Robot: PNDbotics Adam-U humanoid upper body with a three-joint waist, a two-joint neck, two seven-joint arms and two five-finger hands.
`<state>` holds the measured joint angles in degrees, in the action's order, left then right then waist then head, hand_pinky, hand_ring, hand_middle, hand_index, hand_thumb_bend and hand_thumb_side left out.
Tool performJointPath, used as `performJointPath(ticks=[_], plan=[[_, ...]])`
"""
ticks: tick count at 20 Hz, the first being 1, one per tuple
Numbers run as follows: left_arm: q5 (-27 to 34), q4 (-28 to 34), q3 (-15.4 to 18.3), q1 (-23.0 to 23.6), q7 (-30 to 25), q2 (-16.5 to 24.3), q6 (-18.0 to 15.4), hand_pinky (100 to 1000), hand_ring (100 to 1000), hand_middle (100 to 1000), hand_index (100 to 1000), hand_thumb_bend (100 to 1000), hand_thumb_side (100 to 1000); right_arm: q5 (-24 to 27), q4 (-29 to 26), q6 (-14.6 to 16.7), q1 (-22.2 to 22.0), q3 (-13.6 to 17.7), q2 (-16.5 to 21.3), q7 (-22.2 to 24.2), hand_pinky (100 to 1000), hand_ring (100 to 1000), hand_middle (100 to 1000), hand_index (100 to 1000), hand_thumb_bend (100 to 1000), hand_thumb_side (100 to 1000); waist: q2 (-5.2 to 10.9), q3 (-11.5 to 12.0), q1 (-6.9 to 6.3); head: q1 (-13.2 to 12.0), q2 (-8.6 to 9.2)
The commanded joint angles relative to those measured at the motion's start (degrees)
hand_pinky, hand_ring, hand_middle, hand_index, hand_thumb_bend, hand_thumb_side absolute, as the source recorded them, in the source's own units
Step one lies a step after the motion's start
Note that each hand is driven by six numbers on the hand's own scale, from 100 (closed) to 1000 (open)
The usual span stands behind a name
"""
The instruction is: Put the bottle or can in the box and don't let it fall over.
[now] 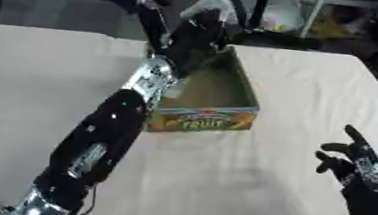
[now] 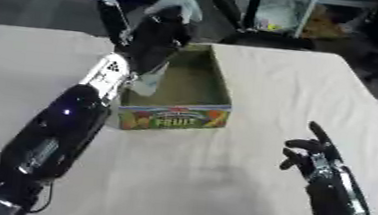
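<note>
An open cardboard box (image 2: 173, 118) with "FRUIT" printed on its front stands in the middle of the table. Inside it, against the left wall, a pale translucent thing (image 2: 148, 83) stands upright; it looks like the bottle. My left arm reaches in from the lower left, its silver wrist right beside that pale thing. My left hand (image 2: 160, 33) hangs dark over the box's far left corner, and I cannot make out whether it touches the bottle. My right hand (image 2: 314, 152) rests open at the lower right, fingers up, away from the box.
A white cloth covers the table (image 1: 300, 91). Beyond the far edge lie dark clutter, a pale plastic bag (image 2: 175, 1) and a shelf frame (image 2: 308, 11). Bare cloth lies to the right of the box and in front of it.
</note>
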<state>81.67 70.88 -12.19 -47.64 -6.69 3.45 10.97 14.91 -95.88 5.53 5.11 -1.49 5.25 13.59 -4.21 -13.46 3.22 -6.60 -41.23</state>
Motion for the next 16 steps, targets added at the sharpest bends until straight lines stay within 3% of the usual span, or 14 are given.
performJointPath(ticks=[1,3,6,16], plan=[[-2.52,-0.77,-0.53,-0.9,-0.35,-0.13,1.24,411,166,267,1000,915,1000,0.26,-0.4,0.12,0.7,-0.05,0.39,0.15,878,463,630,1000,100,606,0.79,0.1,-0.03,0.2,0.54],[-4.47,-2.31,-0.79,-0.34,0.47,-0.15,2.14,461,200,312,1000,910,1000,0.22,-0.39,0.14,0.67,0.02,0.43,0.09,878,463,630,1000,100,606,0.81,0.25,-0.06,0.36,0.49],[-7.44,-5.16,-1.08,0.83,1.92,-0.15,3.41,498,170,331,1000,898,1000,0.16,-0.39,0.17,0.65,0.08,0.48,0.03,879,463,630,1000,100,607,0.84,0.48,-0.07,0.62,0.47],[-17.57,-7.15,-0.34,7.32,4.0,2.47,6.14,526,100,342,1000,858,1000,-0.11,-0.44,0.38,0.47,0.64,0.72,-0.5,880,463,630,1000,100,607,0.79,1.9,0.02,2.06,0.58]])
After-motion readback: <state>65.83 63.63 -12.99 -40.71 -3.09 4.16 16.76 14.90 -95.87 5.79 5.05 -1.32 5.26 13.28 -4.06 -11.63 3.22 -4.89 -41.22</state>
